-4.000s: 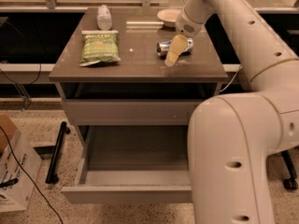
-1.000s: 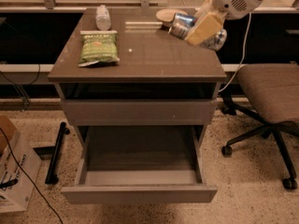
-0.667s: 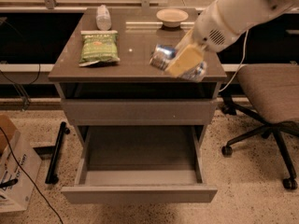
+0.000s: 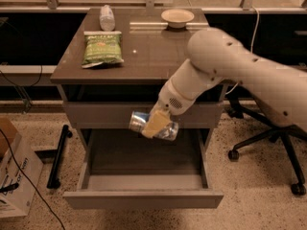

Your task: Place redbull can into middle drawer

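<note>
My gripper (image 4: 154,124) is shut on the redbull can (image 4: 140,120), a slim silver-and-blue can held sideways in the tan fingers (image 4: 156,123). It hangs in front of the closed upper drawer front, just above the open middle drawer (image 4: 144,198), a wide grey tray with a dark floor pulled out below the cabinet top. The can is above the drawer's back half, not touching it. My white arm (image 4: 230,66) reaches down from the upper right.
On the cabinet top (image 4: 144,56) lie a green snack bag (image 4: 101,49), a clear plastic bottle (image 4: 107,17) and a shallow bowl (image 4: 177,17). An office chair (image 4: 268,143) stands at the right, a cardboard box (image 4: 12,176) at the left floor.
The gripper has carried the can from above the cabinet top's right side down and forward, to in front of the cabinet just above the open drawer.
</note>
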